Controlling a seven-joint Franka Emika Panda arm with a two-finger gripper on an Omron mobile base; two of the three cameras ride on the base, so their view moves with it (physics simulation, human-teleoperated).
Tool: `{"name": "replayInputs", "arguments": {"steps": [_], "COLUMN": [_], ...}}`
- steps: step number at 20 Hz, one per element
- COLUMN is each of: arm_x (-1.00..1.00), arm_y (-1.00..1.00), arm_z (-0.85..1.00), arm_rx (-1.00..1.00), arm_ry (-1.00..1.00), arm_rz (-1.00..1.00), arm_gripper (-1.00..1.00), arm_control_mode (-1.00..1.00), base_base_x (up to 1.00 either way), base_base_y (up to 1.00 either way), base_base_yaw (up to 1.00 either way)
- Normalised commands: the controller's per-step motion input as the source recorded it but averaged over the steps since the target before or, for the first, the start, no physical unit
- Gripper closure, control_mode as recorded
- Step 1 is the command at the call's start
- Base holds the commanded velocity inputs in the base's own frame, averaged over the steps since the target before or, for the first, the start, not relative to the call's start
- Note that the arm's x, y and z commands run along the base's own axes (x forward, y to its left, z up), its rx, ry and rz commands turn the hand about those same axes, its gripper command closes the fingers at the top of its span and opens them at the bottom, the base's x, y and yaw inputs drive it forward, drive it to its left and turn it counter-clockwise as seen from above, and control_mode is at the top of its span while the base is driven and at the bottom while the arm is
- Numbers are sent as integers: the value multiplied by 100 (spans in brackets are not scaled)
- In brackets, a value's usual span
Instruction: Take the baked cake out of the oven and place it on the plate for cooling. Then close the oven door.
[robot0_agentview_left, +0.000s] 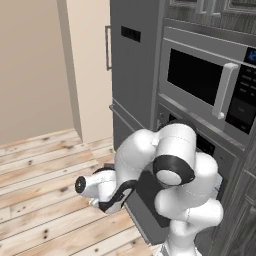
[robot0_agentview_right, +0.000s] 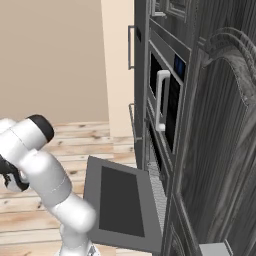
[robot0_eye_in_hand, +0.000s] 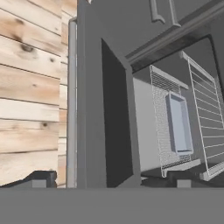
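Ahead of claw (robot0_eye_in_hand: 109, 181), open oven door (robot0_eye_in_hand: 89, 109).

My arm (robot0_agentview_left: 172, 165) is a run of glossy white, rounded shells, each segment swelling like a bulb, and where they meet I see dark, near-black bands ringing the joints. One joint ends in a flat black round cap (robot0_agentview_left: 80, 184) at the tip of a white cylinder, and a black band curves around the joint beside it. From the right base view I see the same smooth white casing (robot0_agentview_right: 47, 182) with a black collar (robot0_agentview_right: 41, 125) at the top of one link, with no markings or screws that I can make out.
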Motion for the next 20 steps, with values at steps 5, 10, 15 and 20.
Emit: {"name": "replayInputs", "arguments": {"steps": [5,10,15,20], "arm_x": [0,0,0,0], "arm_y": [16,40,41,23], "arm_z": [-64,-40,-33,-40], "arm_rx": [-17,-17,-18,-21], "arm_ry": [1,0,0,0], "arm_rz": [-6,-8,-9,-10], "arm_gripper": [-100,-100,-100,-100], "arm_control_mode": [-100,-100,-100,-100], "base_base_x": [0,0,0,0], "base_base_y": [0,0,0,0], "base_base_yaw": [0,0,0,0]}}
